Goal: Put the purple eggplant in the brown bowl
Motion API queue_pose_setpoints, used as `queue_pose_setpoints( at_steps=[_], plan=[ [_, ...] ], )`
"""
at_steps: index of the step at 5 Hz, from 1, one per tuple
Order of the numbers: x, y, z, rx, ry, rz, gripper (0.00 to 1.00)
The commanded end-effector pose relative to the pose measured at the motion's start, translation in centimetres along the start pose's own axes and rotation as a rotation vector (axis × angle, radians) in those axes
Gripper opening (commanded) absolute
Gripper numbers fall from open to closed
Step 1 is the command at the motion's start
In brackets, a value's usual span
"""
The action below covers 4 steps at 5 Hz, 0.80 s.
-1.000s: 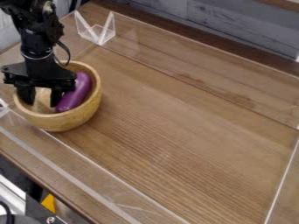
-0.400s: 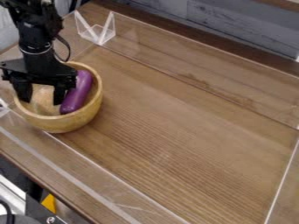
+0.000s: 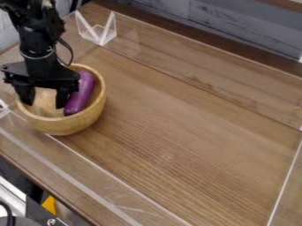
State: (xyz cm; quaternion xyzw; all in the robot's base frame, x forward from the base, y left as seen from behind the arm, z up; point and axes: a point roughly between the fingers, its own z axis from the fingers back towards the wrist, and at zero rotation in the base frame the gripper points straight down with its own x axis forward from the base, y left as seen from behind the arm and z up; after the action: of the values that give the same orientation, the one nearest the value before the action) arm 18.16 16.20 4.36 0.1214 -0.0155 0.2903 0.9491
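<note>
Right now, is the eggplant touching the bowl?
Touching. The camera view shows the purple eggplant lying inside the brown bowl, resting against its inner wall, beside the open gripper.

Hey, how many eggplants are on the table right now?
1. The purple eggplant lies inside the brown bowl at the table's left, beside the open gripper. The gripper may hide some of the bowl.

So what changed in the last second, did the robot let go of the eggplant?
Yes. The hand opened wider and let go of the eggplant, which now lies loose against the right inside wall of the bowl, a bit more upright in the picture than before. The open hand is still down in the bowl, just left of the eggplant. The bowl shifted slightly to the right; the table did not move.
</note>
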Motion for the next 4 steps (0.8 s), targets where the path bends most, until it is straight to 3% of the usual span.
queue_pose_setpoints(
  at_steps=[1,4],
  plan=[
    [-0.3,-0.3,-0.6,-0.005,-0.015,-0.080,1.00],
    [2.6,0.8,-2.4,0.011,0.021,0.021,1.00]
  ],
)
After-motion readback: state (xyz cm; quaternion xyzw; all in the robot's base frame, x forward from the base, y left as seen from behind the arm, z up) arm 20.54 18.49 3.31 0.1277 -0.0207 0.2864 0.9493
